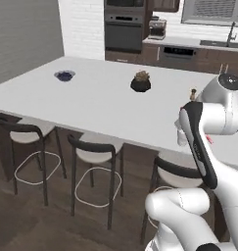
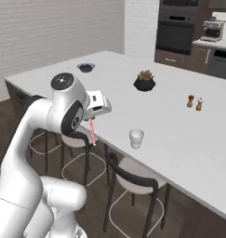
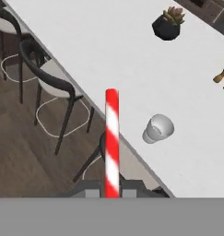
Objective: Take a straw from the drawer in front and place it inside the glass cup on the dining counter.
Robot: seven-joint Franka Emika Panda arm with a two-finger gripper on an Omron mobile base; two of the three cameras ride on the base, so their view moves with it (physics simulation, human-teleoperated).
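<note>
Clamped between the two dark fingers of the claw (image 3: 111, 192) is the thin red-and-white striped straw (image 3: 112, 143), pointing straight out from the fingertips over the near edge of the large white dining counter (image 2: 179, 135). On that counter, close to the near edge, stands the small whitish translucent glass cup (image 2: 136, 138), just beside the hanging straw and apart from it.

The light is soft and even, like daytime, with no strong lamp to see. The big flat white table (image 1: 96, 103) is bright but has no glare. The small black plant pot (image 2: 144, 84) drops only a faint shadow. The dark wood floor (image 1: 22, 220) under the black-backed stools (image 1: 93, 152) is dimmer. All pictures look a bit blurry and grainy.
</note>
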